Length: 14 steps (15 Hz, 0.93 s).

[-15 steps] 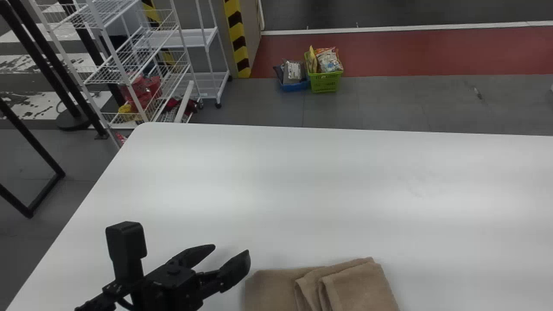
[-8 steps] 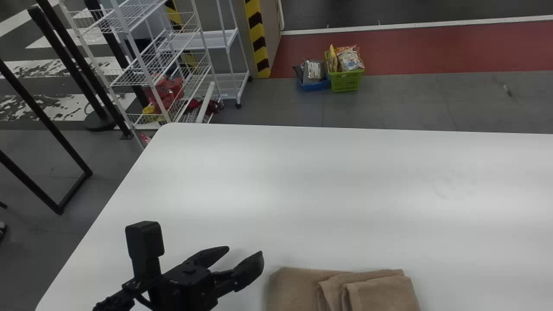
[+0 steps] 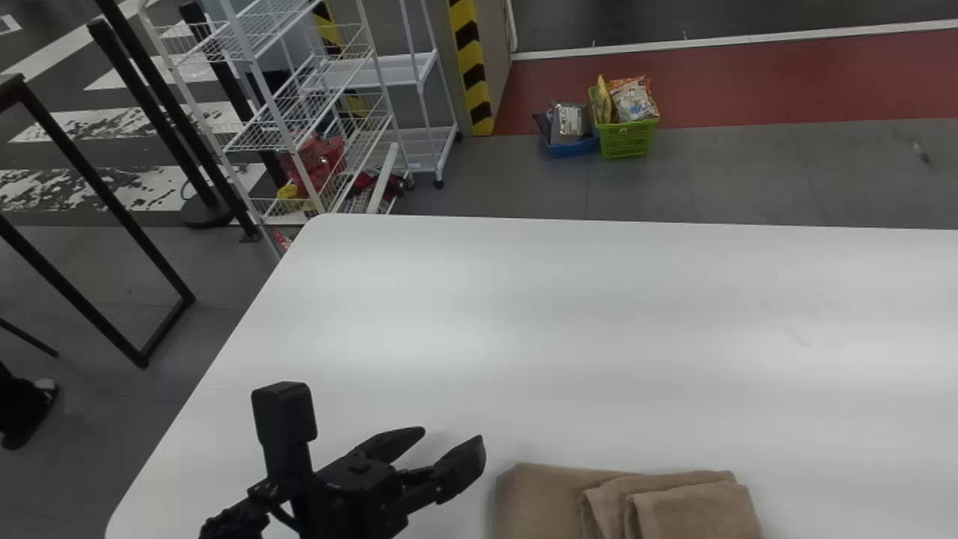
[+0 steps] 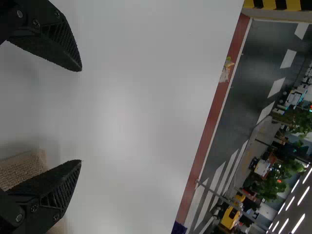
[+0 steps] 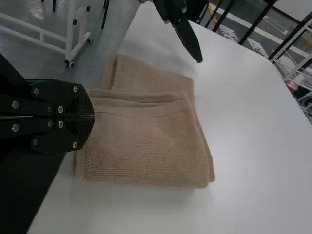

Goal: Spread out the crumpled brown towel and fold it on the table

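Observation:
In the head view my left gripper (image 3: 454, 442) is open above the table, left of the folded brown towel (image 3: 546, 498), with nothing between its fingers. The left wrist view shows this left gripper (image 4: 81, 115) with wide-parted fingers, and a bit of the towel (image 4: 19, 170) behind the lower one. In the right wrist view my right gripper (image 5: 93, 117) is shut, its tips over the near edge of the towel (image 5: 146, 146); whether they pinch any cloth I cannot tell. The towel lies flat in layers, one folded part over another.
The white table (image 3: 599, 314) extends far to the right and forward. Past its back left corner stand white wire shelves (image 3: 299, 112). A green basket (image 3: 627, 140) and a blue one (image 3: 572, 147) sit on the floor behind.
The head view has swung to the left, so table, towel and left arm all appear farther right in it. The left gripper stays open beside the towel.

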{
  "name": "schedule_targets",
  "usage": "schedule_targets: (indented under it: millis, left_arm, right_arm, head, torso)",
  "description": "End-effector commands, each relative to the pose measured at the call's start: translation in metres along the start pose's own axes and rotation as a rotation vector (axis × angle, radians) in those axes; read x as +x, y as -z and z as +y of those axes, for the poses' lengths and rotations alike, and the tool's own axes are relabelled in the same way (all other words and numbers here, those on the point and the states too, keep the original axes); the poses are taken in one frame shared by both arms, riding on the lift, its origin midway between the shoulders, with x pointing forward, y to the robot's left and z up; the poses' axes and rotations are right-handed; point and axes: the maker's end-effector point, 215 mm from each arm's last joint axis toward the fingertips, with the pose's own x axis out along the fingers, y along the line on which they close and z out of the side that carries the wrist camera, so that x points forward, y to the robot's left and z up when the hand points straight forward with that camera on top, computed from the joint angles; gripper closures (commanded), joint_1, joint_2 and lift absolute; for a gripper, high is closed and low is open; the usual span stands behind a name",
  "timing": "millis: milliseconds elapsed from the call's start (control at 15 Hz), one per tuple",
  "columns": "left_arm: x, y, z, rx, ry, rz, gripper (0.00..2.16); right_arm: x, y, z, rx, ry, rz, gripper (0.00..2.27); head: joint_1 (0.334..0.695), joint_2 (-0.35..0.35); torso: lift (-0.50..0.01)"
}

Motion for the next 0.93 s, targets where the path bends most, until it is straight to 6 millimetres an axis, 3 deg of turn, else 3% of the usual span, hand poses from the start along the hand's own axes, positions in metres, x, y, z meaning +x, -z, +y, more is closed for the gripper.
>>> schedule_targets:
  millis: [0,267,867]
  left_arm:
    - [0.000,0.000,0.000,-0.002,0.001,-0.001,0.17]
    - [-0.003,0.000,-0.004,-0.005,0.004,-0.005,0.17]
    - [-0.014,-0.006,-0.004,-0.021,0.014,-0.027,0.17]
  right_arm:
    - [-0.001,0.022,0.001,0.045,0.000,0.044,1.95]
    - [-0.008,0.028,-0.016,0.070,0.037,0.045,1.95]
    - [-0.005,0.012,-0.051,0.078,0.111,0.027,1.95]
  head:
    - [0.695,0.294]
    - [0.695,0.295]
    - [0.695,0.236]
  torso:
    - [-0.127]
    - [-0.127]
    - [-0.127]
